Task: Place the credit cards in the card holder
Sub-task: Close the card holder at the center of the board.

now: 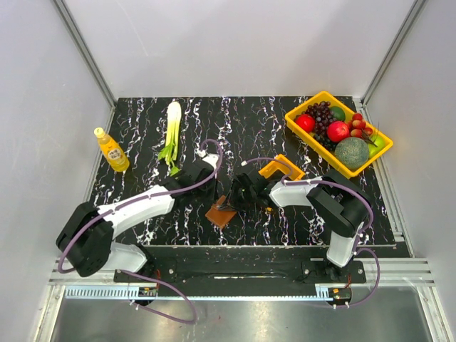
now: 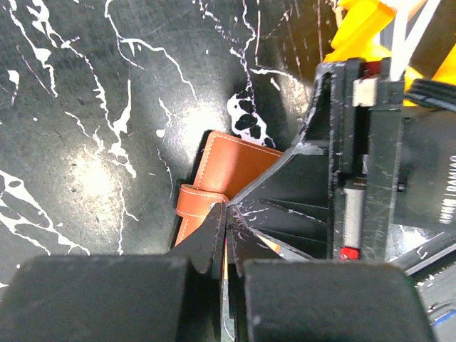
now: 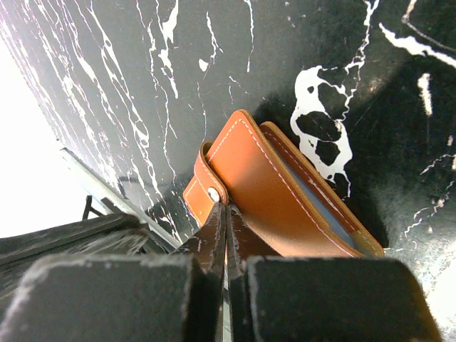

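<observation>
The brown card holder (image 1: pixel 219 215) lies folded on the black marbled table near its front edge. It also shows in the left wrist view (image 2: pixel 235 167) and the right wrist view (image 3: pixel 278 192). A pale blue credit card (image 3: pixel 324 210) shows as a thin strip inside its open side. My left gripper (image 1: pixel 216 200) (image 2: pixel 226 214) is shut, with its tips at the holder's strap. My right gripper (image 1: pixel 233 204) (image 3: pixel 226 209) is shut, with its tips touching the strap by the snap. The right gripper's body (image 2: pixel 320 185) stands right beside my left fingertips. No loose card is in view.
A small orange bin (image 1: pixel 281 169) (image 2: pixel 356 28) sits just behind the right gripper. A yellow tray (image 1: pixel 317 146) of fruit stands at the back right. A bunch of celery and a yellow bottle (image 1: pixel 112 149) are at the back left.
</observation>
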`<action>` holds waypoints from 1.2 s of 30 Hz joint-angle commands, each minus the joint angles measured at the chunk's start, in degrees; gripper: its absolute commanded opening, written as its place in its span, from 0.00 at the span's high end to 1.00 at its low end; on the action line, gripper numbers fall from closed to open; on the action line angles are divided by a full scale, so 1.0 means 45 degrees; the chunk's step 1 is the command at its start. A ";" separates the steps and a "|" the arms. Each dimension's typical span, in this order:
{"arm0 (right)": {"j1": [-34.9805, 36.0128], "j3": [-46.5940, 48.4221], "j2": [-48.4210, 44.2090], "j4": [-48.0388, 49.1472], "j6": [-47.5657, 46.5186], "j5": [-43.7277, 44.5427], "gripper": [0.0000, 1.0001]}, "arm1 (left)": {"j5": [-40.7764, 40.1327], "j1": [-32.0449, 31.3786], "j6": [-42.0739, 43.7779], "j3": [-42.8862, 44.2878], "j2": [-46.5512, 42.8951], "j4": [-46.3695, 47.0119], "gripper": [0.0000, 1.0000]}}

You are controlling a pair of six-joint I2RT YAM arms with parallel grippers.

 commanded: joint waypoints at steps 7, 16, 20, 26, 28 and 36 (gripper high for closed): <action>-0.0195 -0.0749 0.0999 -0.2631 -0.0238 0.1400 1.00 | 0.0866 -0.0828 -0.1024 -0.2201 0.1715 0.1204 1.00; -0.0196 -0.0710 0.0980 -0.2651 -0.0336 0.1380 1.00 | -0.1205 -0.0498 -0.0245 0.0003 0.0172 0.0052 1.00; -0.0196 -0.0729 0.0902 -0.2651 -0.0336 0.1400 1.00 | -0.1090 -0.0184 0.0009 0.0591 0.0170 0.0031 1.00; -0.0196 -0.0710 0.0902 -0.2651 -0.0375 0.1380 1.00 | 0.0355 -0.0456 -0.0573 -0.1199 0.1206 0.1120 1.00; -0.0215 -0.0729 0.0863 -0.2670 -0.0375 0.1420 1.00 | 0.0979 -0.0788 -0.0984 -0.2139 0.1438 0.1729 1.00; -0.0235 -0.0729 0.0902 -0.2651 -0.0413 0.1400 1.00 | -0.0870 -0.1181 -0.1087 -0.1893 0.1128 0.1168 1.00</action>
